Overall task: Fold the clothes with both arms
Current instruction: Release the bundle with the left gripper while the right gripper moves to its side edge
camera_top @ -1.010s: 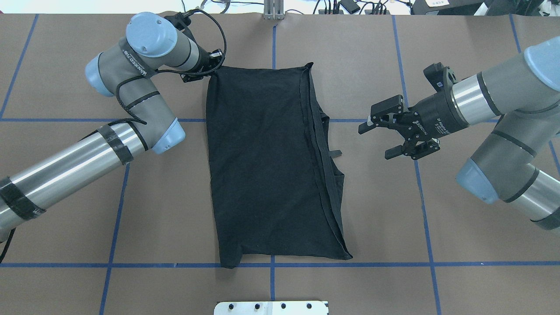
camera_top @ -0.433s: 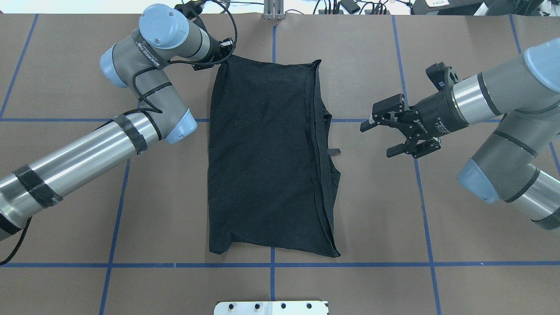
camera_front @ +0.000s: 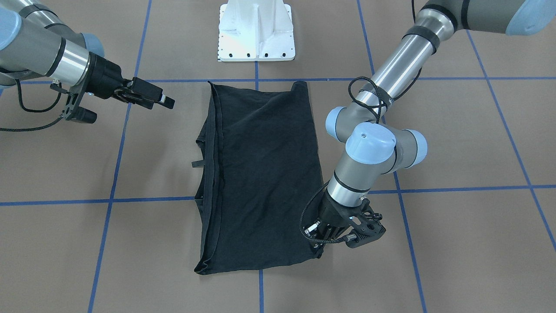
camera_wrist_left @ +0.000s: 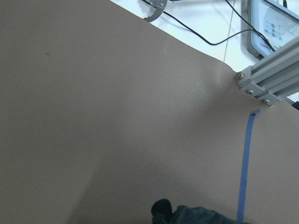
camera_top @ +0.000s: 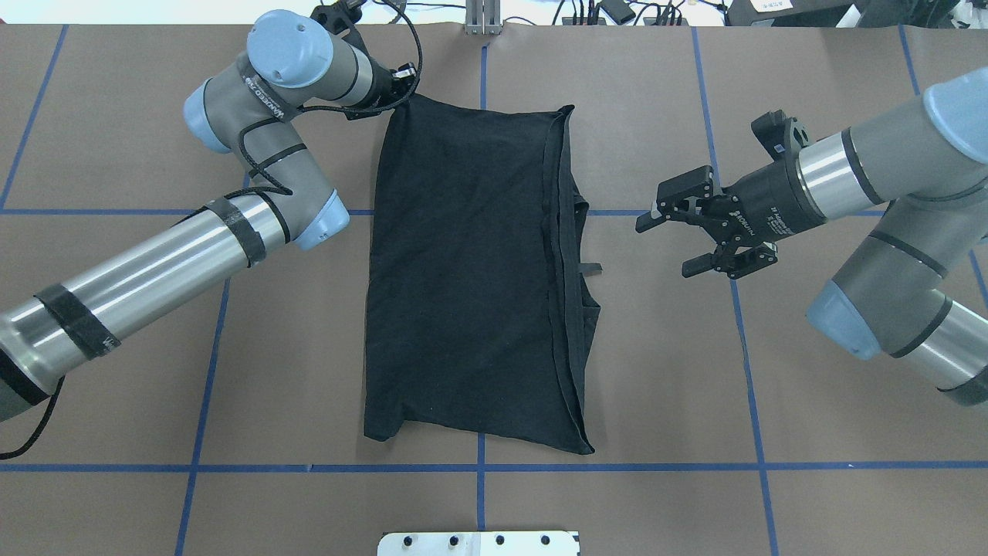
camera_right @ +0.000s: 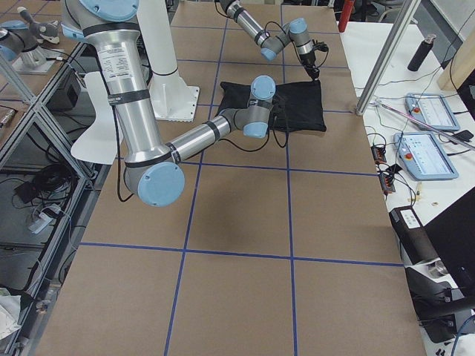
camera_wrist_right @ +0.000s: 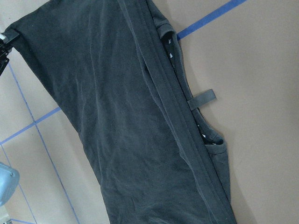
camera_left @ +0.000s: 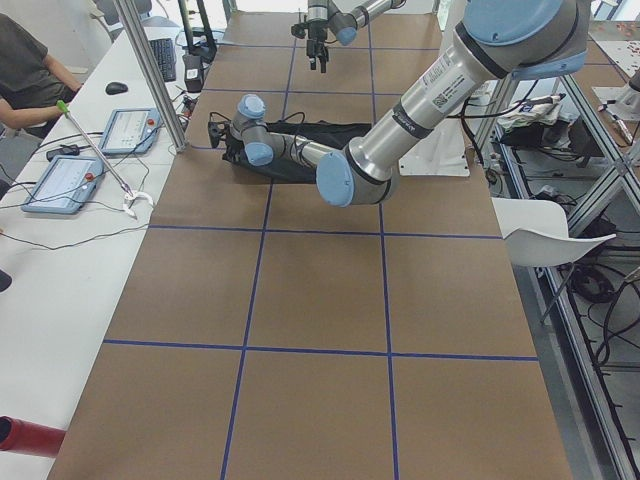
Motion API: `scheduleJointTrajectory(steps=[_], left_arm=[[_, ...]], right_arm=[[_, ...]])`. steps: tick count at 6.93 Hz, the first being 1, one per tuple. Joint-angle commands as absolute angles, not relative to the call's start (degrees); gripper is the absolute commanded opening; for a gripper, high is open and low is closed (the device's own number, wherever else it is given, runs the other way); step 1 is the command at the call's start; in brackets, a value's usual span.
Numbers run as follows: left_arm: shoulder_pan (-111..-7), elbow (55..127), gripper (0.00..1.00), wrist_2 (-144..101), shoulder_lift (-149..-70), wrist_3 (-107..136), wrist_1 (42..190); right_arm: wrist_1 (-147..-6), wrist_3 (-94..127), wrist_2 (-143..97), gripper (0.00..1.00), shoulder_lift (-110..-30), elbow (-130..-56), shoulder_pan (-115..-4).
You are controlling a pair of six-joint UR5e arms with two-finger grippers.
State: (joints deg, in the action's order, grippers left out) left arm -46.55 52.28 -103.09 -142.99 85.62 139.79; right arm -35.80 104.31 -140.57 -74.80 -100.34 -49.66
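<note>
T-shirt (camera_top: 463, 270) is laid flat on the brown table (camera_top: 656, 371), near the middle, and only its plain black side is seen. It is folded into 1 long shape. Its layered edges are stacked along the side facing the right arm (camera_top: 888, 177). Its far left corner is drawn out to a point at the left arm (camera_top: 154, 270).

The left gripper (camera_top: 400, 94) is set right on that corner, at the table's far edge. In the front-facing view the left gripper (camera_front: 319, 248) is held a little above the table with the cloth corner pinched between its fingers.

The right gripper (camera_top: 664, 247) is held above the table, near the shirt's right edge but not touching it. Its 2 fingers are spread wide apart and nothing is held in them. They are pointed toward the shirt.

A small black tab (camera_top: 592, 269) is stuck out from the shirt's right edge, between the shirt and the right gripper.
</note>
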Motion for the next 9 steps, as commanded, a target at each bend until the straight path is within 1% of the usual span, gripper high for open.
scheduleJointTrajectory(steps=[1,3,4,5,6,8,9], left_arm=[[-47.4,56.7,1.0,-103.7,-143.0,83.3,139.2],[-49.3,59.7,1.0,-109.5,-142.1,83.2,138.9],[-49.7,66.1,1.0,-110.6,-137.2,83.1,138.1],[-50.6,70.8,1.0,-112.6,-133.3,83.1,137.9],[-51.8,73.6,1.0,-113.0,-130.5,82.7,136.6],[-51.9,83.6,1.0,-113.0,-124.2,76.2,129.9],[-51.9,87.2,1.0,-113.0,-122.3,73.9,126.2]], right_arm=[[-35.9,102.2,-140.1,1.0,-74.9,-100.5,-49.7],[-36.0,98.5,-137.7,1.0,-74.9,-100.7,-47.4],[-36.0,93.3,-133.8,1.0,-75.3,-100.7,-45.6],[-37.3,89.8,-131.5,1.0,-75.7,-100.6,-44.7],[-39.1,85.0,-129.0,1.0,-75.7,-100.7,-44.2],[-42.7,78.6,-124.0,1.0,-75.7,-101.4,-42.6],[-45.4,76.7,-120.4,1.0,-75.8,-102.9,-41.1]])
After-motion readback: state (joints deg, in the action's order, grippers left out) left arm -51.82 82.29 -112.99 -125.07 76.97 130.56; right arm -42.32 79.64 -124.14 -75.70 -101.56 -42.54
